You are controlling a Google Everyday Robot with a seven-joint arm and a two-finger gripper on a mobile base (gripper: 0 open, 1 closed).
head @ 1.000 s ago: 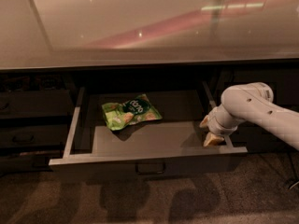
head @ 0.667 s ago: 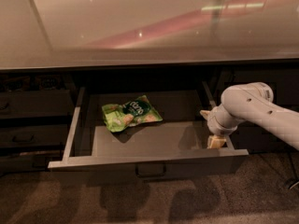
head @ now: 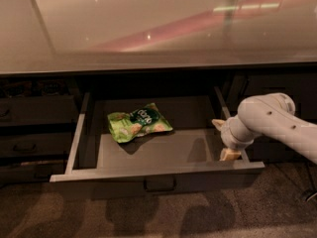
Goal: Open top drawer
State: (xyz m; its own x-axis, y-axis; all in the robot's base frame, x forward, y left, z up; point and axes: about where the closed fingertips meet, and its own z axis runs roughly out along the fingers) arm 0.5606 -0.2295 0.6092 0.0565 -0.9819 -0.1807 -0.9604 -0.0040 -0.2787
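The top drawer stood pulled well out from beneath the pale counter, its dark front and small loop handle hanging over the carpet, as the robot's gripper sat low inside the drawer's right end, just beside the right side wall. Its two tan fingertips were spread apart and appeared to hold nothing, one towards the back and the other close behind the front panel. Against the view a second earlier, the front edge had crept a little further out towards the camera, and the lower fingertip had travelled forward with it, which suggested the arm was drawing the drawer from the inside rather than by the handle. A green snack bag lay on the drawer floor left of centre, well apart from the gripper, having ridden forward only slightly with the drawer. The narrower drawers at left were closed, as they had been a second before. With only part of the drawer floor exposed, the task was not yet done, leaving a fair amount of pulling before the arm withdrew.
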